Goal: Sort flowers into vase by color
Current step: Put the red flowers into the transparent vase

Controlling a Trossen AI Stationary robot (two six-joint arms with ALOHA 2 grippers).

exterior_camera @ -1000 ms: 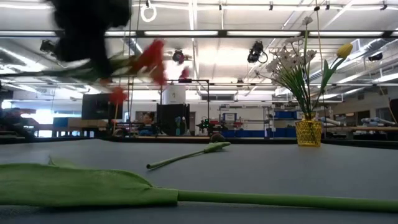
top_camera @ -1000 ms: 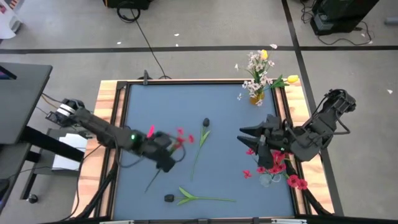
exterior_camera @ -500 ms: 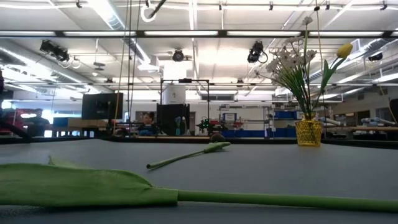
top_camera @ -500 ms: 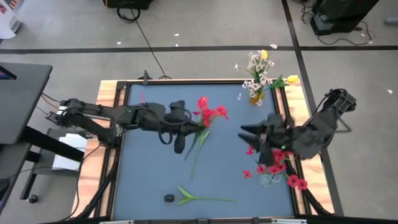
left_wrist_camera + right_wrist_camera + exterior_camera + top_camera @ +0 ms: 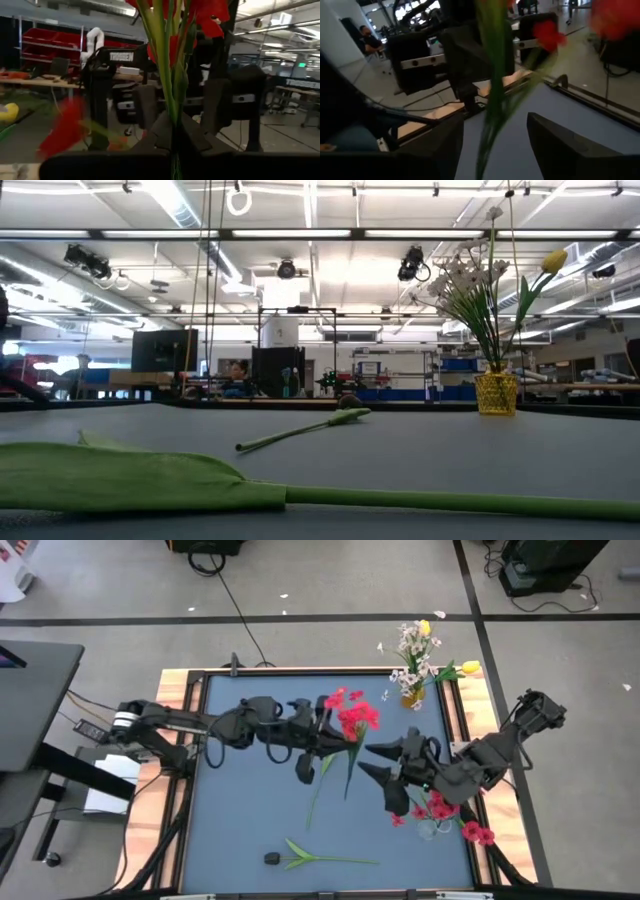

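My left gripper [image 5: 335, 745] is above the table's middle, shut on a red blossom cluster flower [image 5: 350, 716]; its blossoms [image 5: 207, 20] show above the fingers in the left wrist view. My right gripper [image 5: 372, 772] is open just right of it. Its two fingertips stop just right of the flower's lower stem [image 5: 492, 95] without touching. A clear vase [image 5: 435, 827] with red flowers stands near the right edge. A yellow vase [image 5: 412, 696] holds white sprays and yellow tulips. One dark-headed bud's stem [image 5: 314, 802] and a leafy one [image 5: 300, 858] lie flat on the table. My left gripper pinches the red flower's green stem [image 5: 172, 127] between its two fingers, a short way below the blossoms. The fingers come level from the table's left and lie across the stem. The flower is lifted clear, its free stem end [image 5: 346, 790] pointing toward the near edge.
The table has a raised wooden frame [image 5: 170, 740]. The yellow vase [image 5: 497, 392] stands at the far right corner. The leafy flower [image 5: 150, 480] lies close to the near edge. Bare blue table [image 5: 240, 810] lies left of the middle.
My left gripper has carried the red flower from the table's near left up and toward the right and far side, turning it so the blossoms point to the far edge. My right gripper has moved slightly left toward the flower, its open fingers now just right of the stem.
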